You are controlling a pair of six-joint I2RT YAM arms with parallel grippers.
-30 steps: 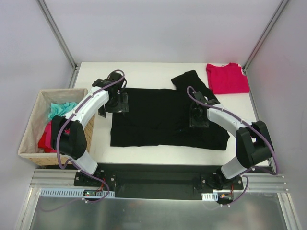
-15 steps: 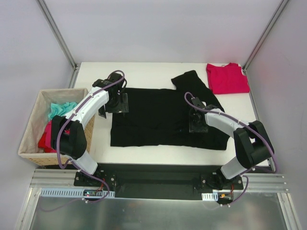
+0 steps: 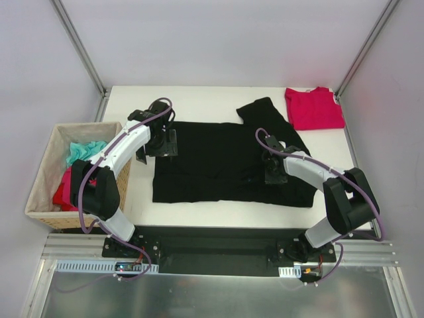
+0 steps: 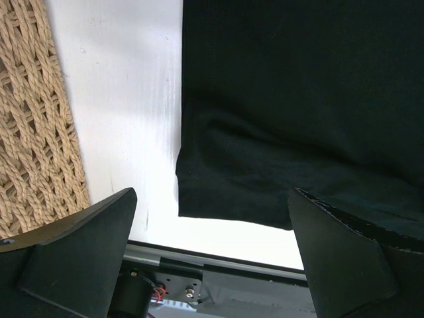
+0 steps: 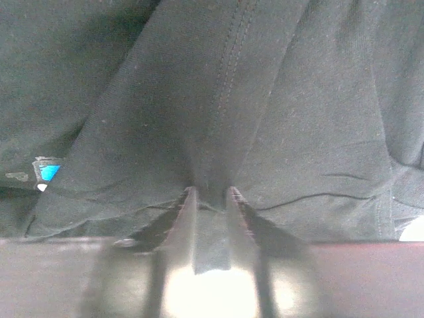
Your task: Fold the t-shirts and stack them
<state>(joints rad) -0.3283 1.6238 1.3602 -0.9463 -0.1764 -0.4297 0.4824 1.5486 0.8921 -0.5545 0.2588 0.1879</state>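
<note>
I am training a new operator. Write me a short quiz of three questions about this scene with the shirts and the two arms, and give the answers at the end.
1. True or false: the red t-shirt lies on top of the black t-shirt.
2. Which tool pinches a fold of the black t-shirt? A) left B) right C) neither
3. In a few words: what holds the teal cloth?

Key
1. False. It lies apart, at the far right corner of the table.
2. B. The right tool has black cloth between its fingers. The left tool stands open over the shirt's left edge.
3. The woven basket.
</note>
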